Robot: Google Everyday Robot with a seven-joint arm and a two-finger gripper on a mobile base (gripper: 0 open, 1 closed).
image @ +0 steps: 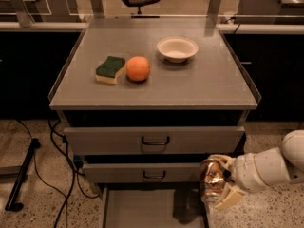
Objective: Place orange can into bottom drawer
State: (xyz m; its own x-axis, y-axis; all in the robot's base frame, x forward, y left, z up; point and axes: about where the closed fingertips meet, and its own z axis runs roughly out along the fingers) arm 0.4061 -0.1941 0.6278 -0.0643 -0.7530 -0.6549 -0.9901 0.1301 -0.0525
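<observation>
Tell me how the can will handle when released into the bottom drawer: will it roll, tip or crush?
The can, held in the gripper near the bottom drawer's right edge, looks dented and thin-walled, so a firm squeeze would probably crush it further. Its shiny skin may be slippery. Laid sideways on the flat drawer floor, it could roll.

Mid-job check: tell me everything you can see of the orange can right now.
The orange can is a small, shiny, dented metal can, copper-orange with silvery glints, roughly upright. The hand, at the lower right of the view, grips it, with cream fingers above and below. It hangs by the right wall of the open bottom drawer, apparently touching nothing else.
</observation>
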